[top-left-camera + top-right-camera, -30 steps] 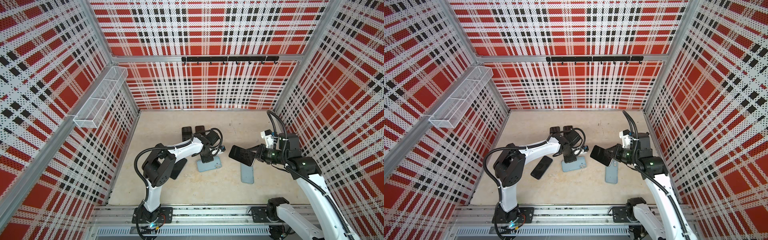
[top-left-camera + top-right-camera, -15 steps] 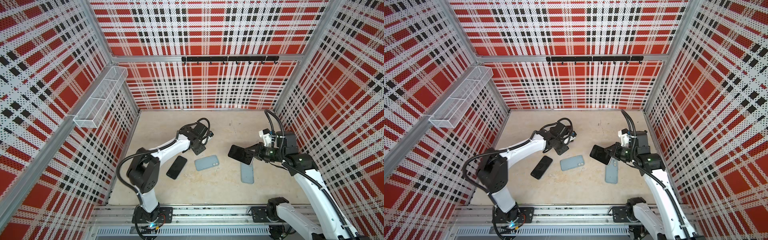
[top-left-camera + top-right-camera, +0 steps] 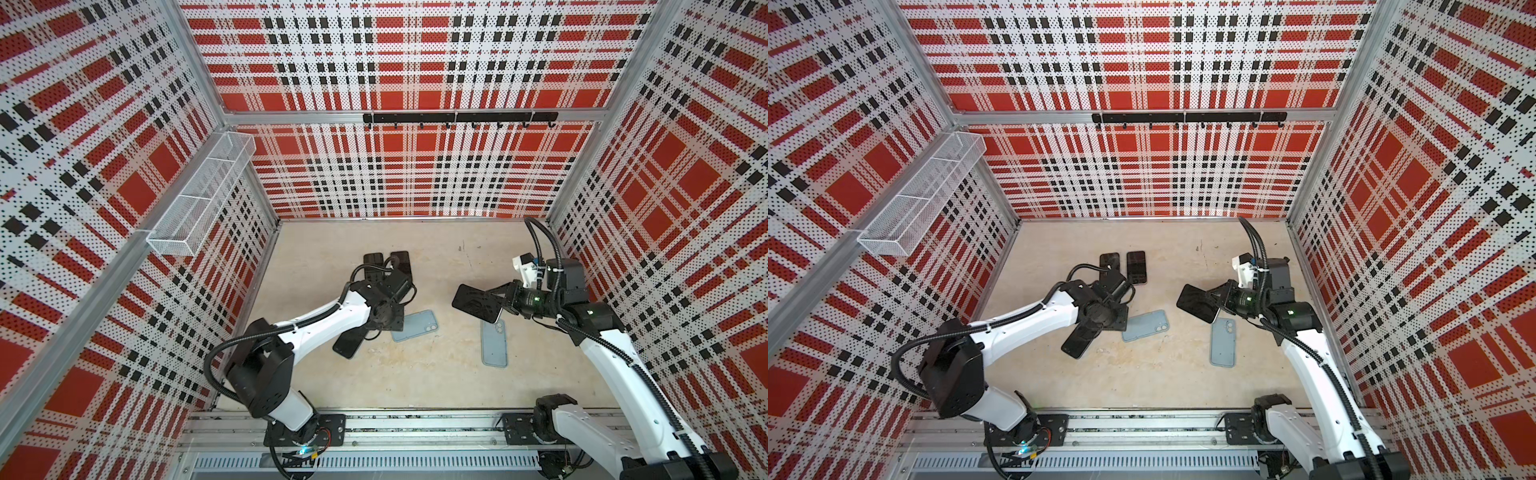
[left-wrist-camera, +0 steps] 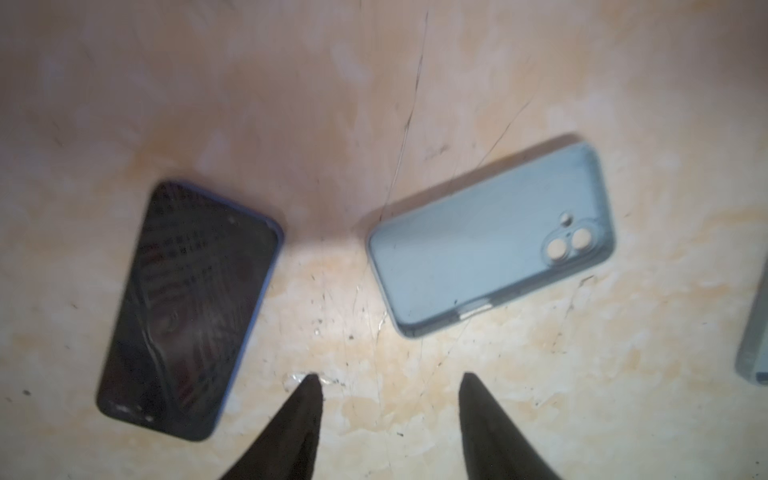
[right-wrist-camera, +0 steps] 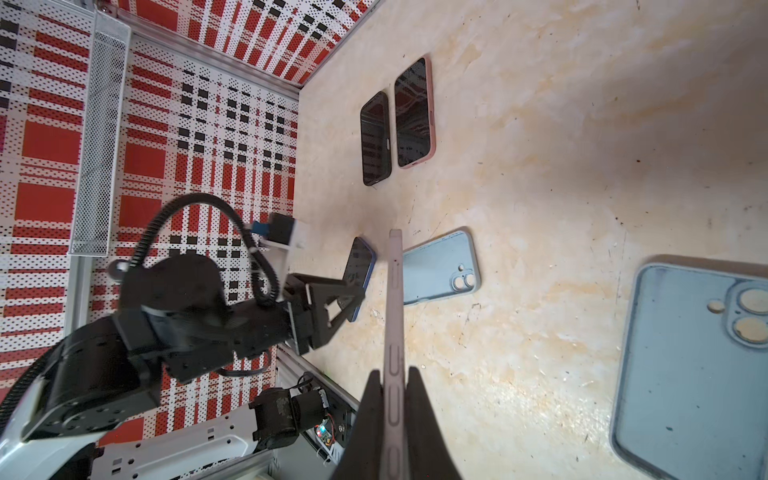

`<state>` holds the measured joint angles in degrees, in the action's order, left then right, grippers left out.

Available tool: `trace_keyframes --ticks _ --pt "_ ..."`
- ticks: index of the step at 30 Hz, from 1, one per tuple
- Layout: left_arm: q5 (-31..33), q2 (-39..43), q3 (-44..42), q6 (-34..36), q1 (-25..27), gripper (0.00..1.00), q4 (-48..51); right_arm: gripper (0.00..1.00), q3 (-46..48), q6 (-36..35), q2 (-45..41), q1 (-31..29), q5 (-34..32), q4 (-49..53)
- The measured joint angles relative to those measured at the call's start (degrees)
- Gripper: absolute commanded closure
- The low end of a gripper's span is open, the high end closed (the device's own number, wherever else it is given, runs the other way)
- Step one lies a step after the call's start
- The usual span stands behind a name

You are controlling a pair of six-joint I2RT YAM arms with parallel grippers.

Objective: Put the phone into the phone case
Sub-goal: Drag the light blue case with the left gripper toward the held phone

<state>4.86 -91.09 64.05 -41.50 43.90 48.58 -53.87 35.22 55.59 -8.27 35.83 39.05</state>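
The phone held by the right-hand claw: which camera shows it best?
The top views: both show the phone broadside, dark screen visible, pinched at one end by the right gripper. The right wrist view sees only its thin edge; the left wrist view misses it.

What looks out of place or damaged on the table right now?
Nothing looks damaged or spilled. The empty case near the left gripper lies slanted, and the blue-cased phone beside it lies askew, unlike the two phones lined up at the back. The table is scratched and stained.
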Motion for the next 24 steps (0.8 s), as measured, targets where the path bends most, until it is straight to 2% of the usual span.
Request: trace_keyframes --ticks 4,9,17,21,24 --pt "-1.2 -2.6 -0.5 -5.22 0.7 0.46 0.31 1.0 0.07 0.02 -0.02 0.0 0.2 -1.01" --pt "-1.66 -5.79 -0.5 -7.58 -0.13 0.55 -1.25 1.0 1.16 0.09 -0.39 0.0 0.24 -2.08" --pt "-2.64 -12.22 -0.48 -8.63 -1.97 0.75 -5.35 1.0 1.7 0.31 -1.38 0.0 0.24 -2.27" --pt "-2.93 -12.59 -0.24 -8.33 -2.21 0.95 -6.69 1.0 1.7 0.35 -1.36 0.0 0.22 -2.4" --pt "-2.05 -12.85 0.37 -5.86 -2.08 1.0 -6.19 1.0 1.7 0.35 -1.33 0.0 0.22 -2.36"
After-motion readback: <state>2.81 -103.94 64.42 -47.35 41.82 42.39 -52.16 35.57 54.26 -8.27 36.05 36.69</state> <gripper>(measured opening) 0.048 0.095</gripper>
